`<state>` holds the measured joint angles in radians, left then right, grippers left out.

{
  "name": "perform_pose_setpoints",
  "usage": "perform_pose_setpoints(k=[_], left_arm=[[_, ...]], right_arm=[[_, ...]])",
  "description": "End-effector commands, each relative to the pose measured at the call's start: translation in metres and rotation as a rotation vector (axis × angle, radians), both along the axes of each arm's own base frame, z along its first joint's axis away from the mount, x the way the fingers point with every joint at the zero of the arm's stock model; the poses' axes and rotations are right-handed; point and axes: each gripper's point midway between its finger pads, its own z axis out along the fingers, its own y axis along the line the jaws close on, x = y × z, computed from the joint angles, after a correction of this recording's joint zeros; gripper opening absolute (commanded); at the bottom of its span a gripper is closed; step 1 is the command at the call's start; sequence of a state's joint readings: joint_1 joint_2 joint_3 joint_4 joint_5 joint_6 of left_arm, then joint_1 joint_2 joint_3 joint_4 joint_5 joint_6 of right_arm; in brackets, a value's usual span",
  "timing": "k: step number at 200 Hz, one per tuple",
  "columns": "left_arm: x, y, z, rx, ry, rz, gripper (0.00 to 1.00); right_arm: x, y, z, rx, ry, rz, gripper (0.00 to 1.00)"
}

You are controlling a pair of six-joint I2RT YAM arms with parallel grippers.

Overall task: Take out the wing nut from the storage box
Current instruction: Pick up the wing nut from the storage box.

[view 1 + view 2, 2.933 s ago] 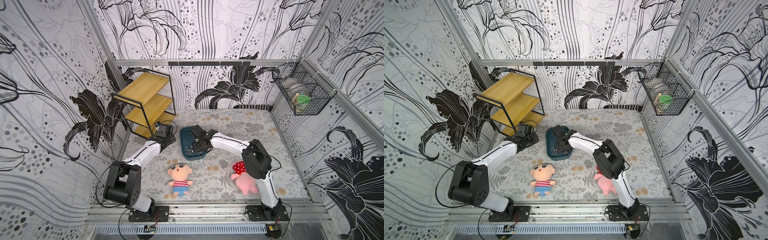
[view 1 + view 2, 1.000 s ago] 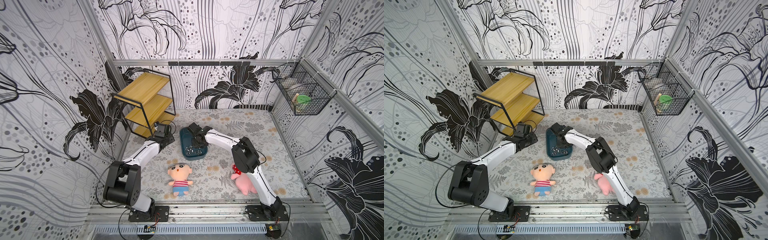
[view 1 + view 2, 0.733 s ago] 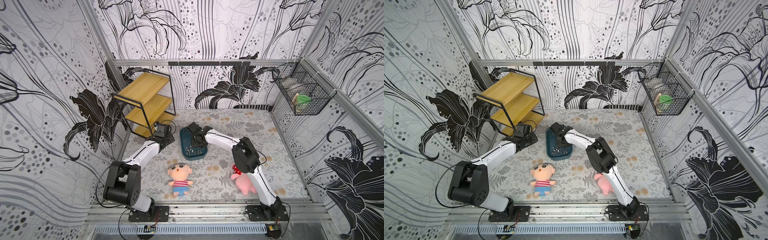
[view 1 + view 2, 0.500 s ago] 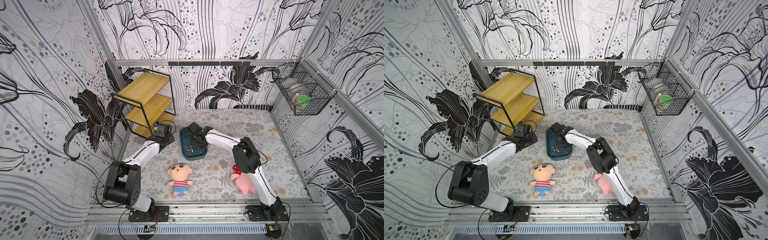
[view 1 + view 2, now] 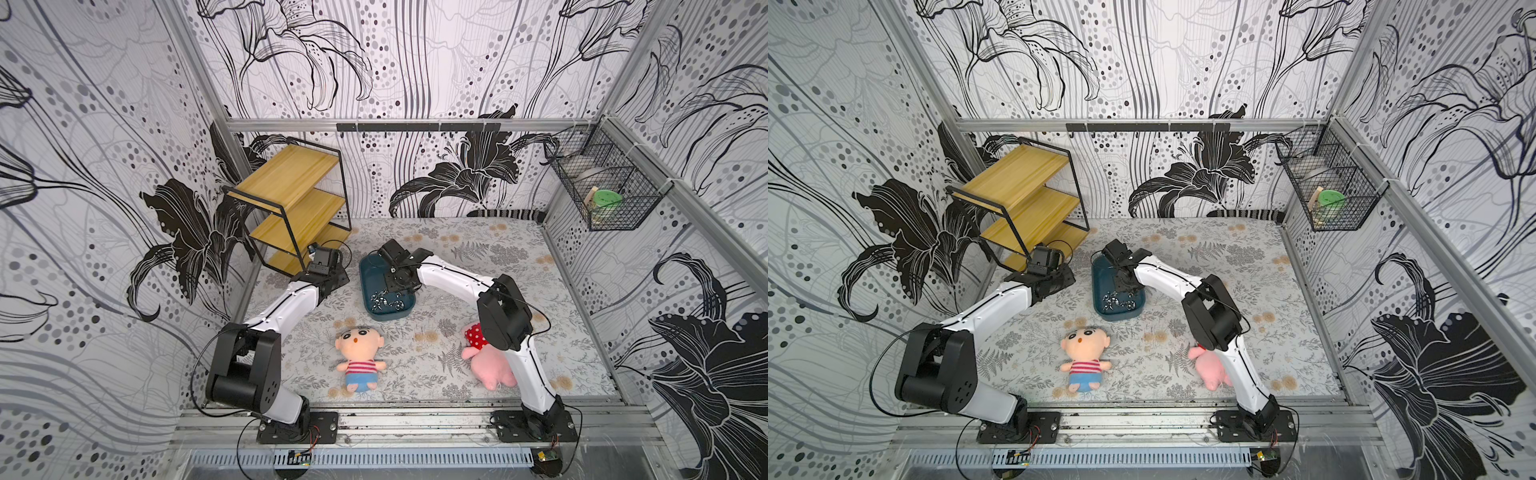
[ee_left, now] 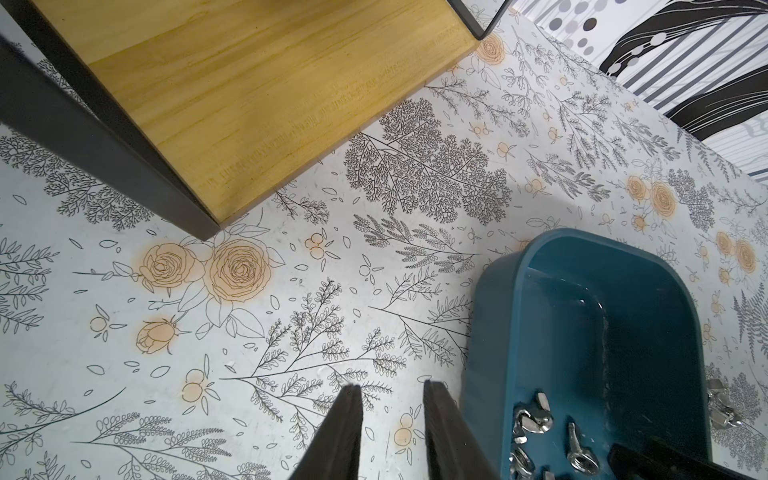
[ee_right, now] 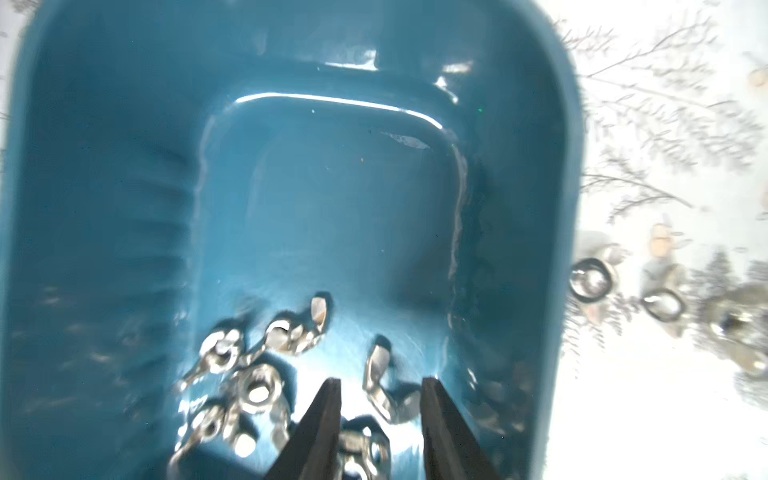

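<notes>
Since about three seconds ago the right gripper [image 7: 380,382] has edged toward the far half of the box [image 5: 365,286], and within the last second its fingers [image 7: 320,419] have drawn apart; the left arm [image 5: 291,303] has barely stirred. Now the right arm [image 5: 453,279] rises from the near rail [image 5: 415,424] and leans inward to a black elbow above the pink plush toy [image 5: 490,368]. From there its white forearm runs low over the mat [image 5: 478,249] to the box, where the wrist bends and the gripper points down inside. Its fingers stand spread over the heap of wing nuts [image 7: 249,374] at the near end of the box floor. One wing nut [image 7: 363,451] lies blurred in the gap between them with clear space on one side, so it is not pinched. A few more nuts [image 7: 590,278] lie on the mat just outside the box wall. The left arm stretches away from the rail and inward, its wrist by the foot of the wooden shelf [image 5: 291,195]. The left gripper [image 6: 390,386] hangs low over bare mat just beside the box, fingers a little apart with nothing between them. A boy doll [image 5: 359,357] lies nearer the rail.
</notes>
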<state>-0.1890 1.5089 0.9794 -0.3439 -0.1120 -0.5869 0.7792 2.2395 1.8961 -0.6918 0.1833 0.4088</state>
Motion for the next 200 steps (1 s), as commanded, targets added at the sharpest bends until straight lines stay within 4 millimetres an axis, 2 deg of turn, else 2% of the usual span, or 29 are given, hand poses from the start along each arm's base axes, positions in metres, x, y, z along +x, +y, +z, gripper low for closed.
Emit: perform_pose_setpoints(k=[1, 26, 78, 108, 154, 200], left_arm=[[0.008, -0.001, 0.018, -0.01, -0.057, -0.002, 0.32], [0.008, 0.0, 0.021, -0.005, -0.059, 0.0, 0.32], [0.009, 0.0, 0.022, -0.003, -0.058, 0.001, 0.32], [0.009, 0.0, 0.024, -0.001, -0.062, 0.0, 0.32], [0.009, 0.001, 0.025, 0.004, -0.061, 0.001, 0.32], [0.009, 0.001, 0.023, 0.002, -0.058, 0.002, 0.32]], right_arm=[[-0.012, -0.006, -0.007, -0.042, 0.038, 0.042, 0.37], [-0.014, -0.006, -0.019, -0.06, 0.068, 0.052, 0.37], [-0.02, -0.005, -0.028, -0.077, 0.109, 0.064, 0.43], [-0.025, -0.005, -0.041, -0.103, 0.135, 0.074, 0.43], [-0.028, -0.003, -0.049, -0.099, 0.158, 0.076, 0.38], [-0.031, -0.003, -0.058, -0.097, 0.179, 0.075, 0.25]])
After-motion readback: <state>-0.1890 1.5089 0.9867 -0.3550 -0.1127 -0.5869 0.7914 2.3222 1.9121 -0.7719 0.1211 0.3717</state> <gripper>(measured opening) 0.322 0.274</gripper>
